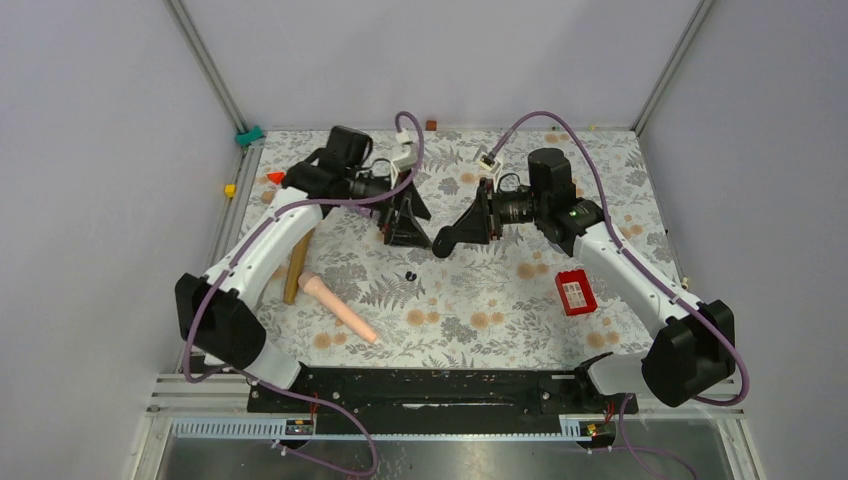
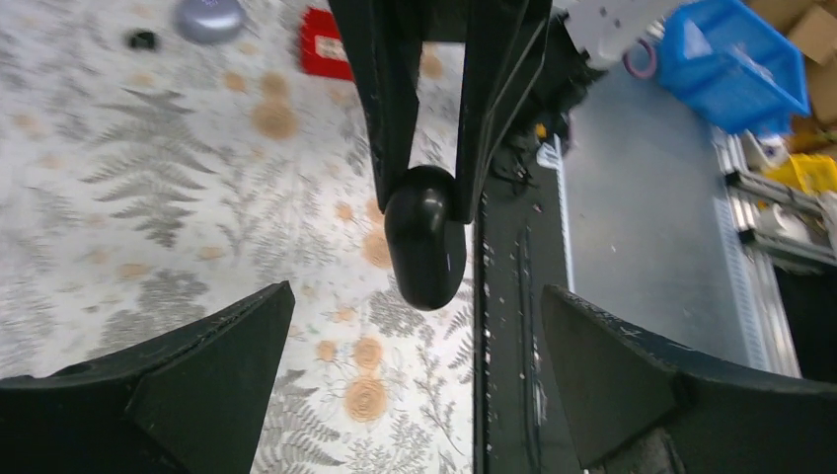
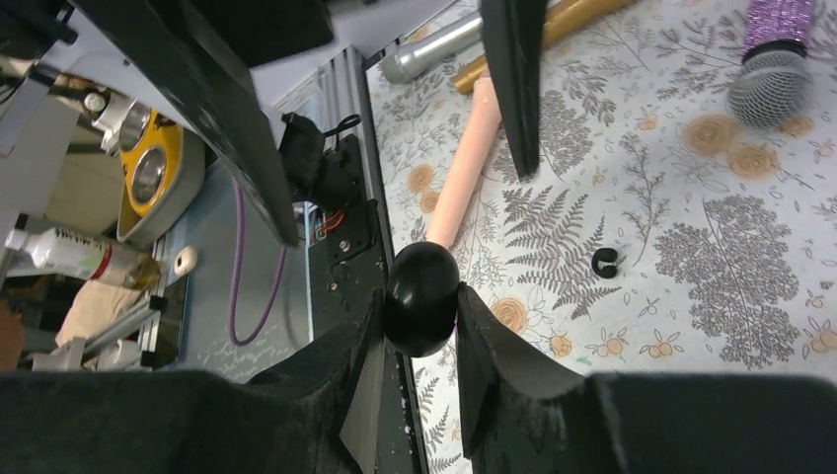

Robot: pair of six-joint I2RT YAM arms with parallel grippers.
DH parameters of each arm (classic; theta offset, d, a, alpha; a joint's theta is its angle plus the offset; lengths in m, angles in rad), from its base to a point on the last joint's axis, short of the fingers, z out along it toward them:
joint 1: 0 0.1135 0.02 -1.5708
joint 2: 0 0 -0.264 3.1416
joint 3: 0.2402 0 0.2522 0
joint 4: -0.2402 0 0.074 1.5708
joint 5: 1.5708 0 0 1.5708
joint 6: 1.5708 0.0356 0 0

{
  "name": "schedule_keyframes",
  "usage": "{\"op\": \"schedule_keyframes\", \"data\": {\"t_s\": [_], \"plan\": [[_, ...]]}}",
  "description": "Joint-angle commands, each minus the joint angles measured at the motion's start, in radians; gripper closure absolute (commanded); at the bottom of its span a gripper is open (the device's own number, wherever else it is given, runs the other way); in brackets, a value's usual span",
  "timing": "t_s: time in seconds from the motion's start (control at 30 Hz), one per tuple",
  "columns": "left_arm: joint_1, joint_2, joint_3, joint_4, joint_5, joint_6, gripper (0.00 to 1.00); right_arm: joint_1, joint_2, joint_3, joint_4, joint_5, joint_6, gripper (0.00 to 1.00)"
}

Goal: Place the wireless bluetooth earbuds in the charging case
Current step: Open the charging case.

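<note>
- The left gripper [image 1: 408, 222] is pointed right, with its jaws wide apart.
- The right gripper [image 3: 419, 301] is pointed left and clamped on the black case [image 3: 422, 276].
- Black earbuds [image 1: 410, 275] are seen lying on the table [image 1: 480, 320], nearer.

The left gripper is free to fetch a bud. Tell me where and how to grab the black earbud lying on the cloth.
Pinch the black earbud across its body, coming straight down from above. It lies low on the patterned cloth with bare cloth all round, so a sideways approach would likely push it along. Its orientation is too small to read.
</note>
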Motion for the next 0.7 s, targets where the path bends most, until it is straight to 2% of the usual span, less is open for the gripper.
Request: {"op": "schedule_keyframes", "data": {"t_s": [0.0, 0.17, 0.33, 0.67], "plan": [[-0.072, 0.074, 0.076, -0.228, 0.086, 0.217, 0.01, -0.008, -0.025, 0.036, 0.000, -0.140, -0.088, 0.89], [-0.099, 0.105, 0.090, -0.244, 0.097, 0.230, 0.04, -0.011, -0.027, 0.031, -0.059, -0.157, -0.152, 0.89], [-0.123, 0.126, 0.109, -0.244, 0.092, 0.217, 0.14, -0.012, -0.012, 0.049, -0.140, -0.152, -0.259, 0.89], [-0.186, 0.156, 0.116, -0.244, 0.042, 0.212, 0.24, -0.011, -0.008, 0.048, -0.159, -0.192, -0.286, 0.89]]}}
